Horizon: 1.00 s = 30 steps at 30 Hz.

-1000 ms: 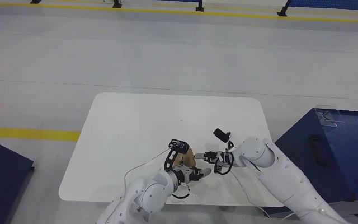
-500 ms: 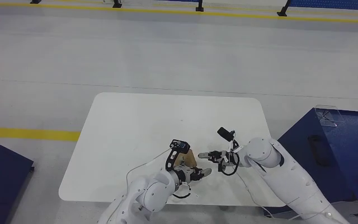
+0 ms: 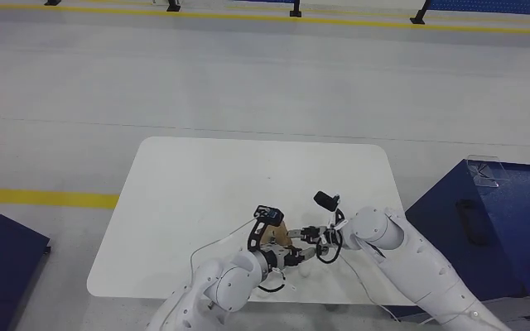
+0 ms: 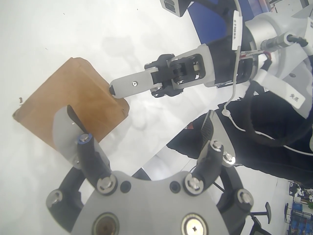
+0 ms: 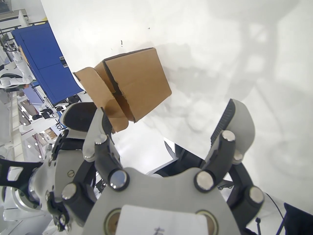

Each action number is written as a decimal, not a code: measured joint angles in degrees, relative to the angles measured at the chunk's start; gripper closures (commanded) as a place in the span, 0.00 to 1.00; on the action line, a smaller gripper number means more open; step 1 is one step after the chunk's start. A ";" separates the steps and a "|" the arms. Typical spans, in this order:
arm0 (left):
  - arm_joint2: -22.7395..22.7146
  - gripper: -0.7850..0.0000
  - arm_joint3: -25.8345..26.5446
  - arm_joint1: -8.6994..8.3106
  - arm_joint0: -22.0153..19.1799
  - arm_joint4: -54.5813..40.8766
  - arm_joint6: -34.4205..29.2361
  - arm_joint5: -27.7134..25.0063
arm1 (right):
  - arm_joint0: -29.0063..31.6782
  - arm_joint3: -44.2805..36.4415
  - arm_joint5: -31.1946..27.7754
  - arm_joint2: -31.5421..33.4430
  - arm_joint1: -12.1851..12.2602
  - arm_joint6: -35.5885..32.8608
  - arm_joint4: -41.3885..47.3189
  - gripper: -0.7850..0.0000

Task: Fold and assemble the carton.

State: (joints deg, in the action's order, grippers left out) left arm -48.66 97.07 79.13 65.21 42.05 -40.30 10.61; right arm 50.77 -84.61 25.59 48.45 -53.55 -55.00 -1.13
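A small brown carton (image 3: 281, 233) sits on the white table (image 3: 207, 190) near its front edge. In the right wrist view the carton (image 5: 139, 79) is partly formed, with one end flap (image 5: 91, 84) standing open. My left gripper (image 4: 139, 123) is open, one finger (image 4: 64, 123) lying over the carton (image 4: 68, 96) and the other off to the side. My right gripper (image 5: 168, 121) is open too; one finger (image 5: 104, 121) touches the open flap. From the left wrist view that right fingertip (image 4: 122, 86) presses the carton's edge. Both grippers meet at the carton in the top view, left gripper (image 3: 291, 255), right gripper (image 3: 308, 240).
A blue cabinet (image 3: 472, 215) stands just past the table's right side, and another blue block (image 3: 16, 248) lies off the left. The table's front edge runs close below the carton. The rest of the tabletop is bare white.
The right gripper drew back a little to the right, then came in again to the left and now touches the carton. The left gripper and carton have hardly shifted.
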 measured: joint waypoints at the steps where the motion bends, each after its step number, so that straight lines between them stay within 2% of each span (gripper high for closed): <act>1: 0.08 0.00 -0.15 0.06 -0.14 -0.08 0.03 0.04 | -0.14 0.24 -0.12 -0.29 -0.17 0.12 0.00 0.00; 15: 0.11 0.00 -0.53 0.39 -0.51 -0.16 0.00 0.31 | -1.21 3.33 -1.36 0.76 -1.06 0.50 2.01 0.00; 23: -0.14 0.00 -0.06 0.38 -0.20 0.39 -0.39 0.44 | -0.20 1.73 -1.16 0.04 -1.06 2.35 -3.05 0.00; 30: -0.20 0.00 -0.28 0.50 -0.32 0.19 -0.50 0.21 | -0.16 1.38 -0.75 -1.10 -1.76 3.30 -4.07 0.00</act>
State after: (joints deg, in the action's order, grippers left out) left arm -48.85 96.79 79.63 64.88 42.24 -40.80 10.82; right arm 50.61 -83.23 24.84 47.35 -55.31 -51.69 -5.20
